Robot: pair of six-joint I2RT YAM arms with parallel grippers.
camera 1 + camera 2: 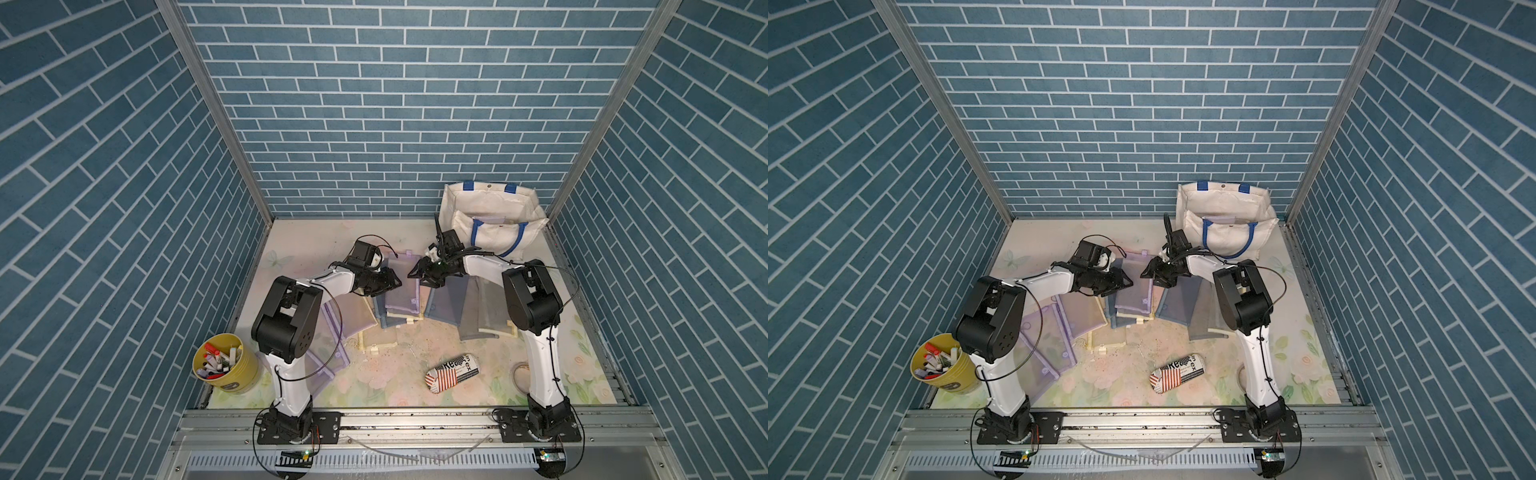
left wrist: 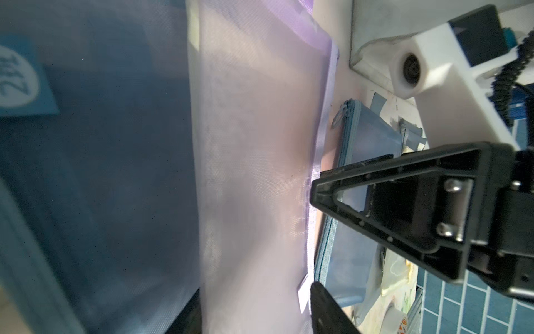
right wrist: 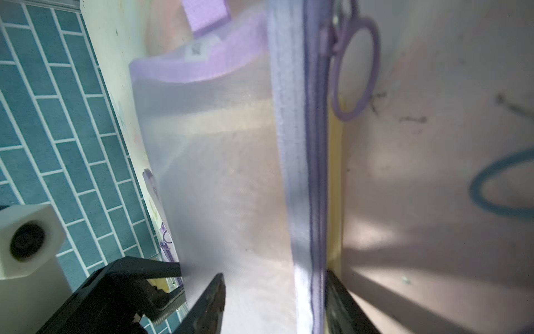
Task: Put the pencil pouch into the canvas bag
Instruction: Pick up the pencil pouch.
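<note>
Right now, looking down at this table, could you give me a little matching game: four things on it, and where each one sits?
Things:
1. canvas bag
2. yellow bucket
3. printed case
4. purple mesh pouch

Places:
a. near corner, on the robot's left
b. middle of the table
c. far corner, on the robot's right
d. lying alone near the front edge, right of centre

Pairs: 1-c, 2-a, 3-d, 4-b
</note>
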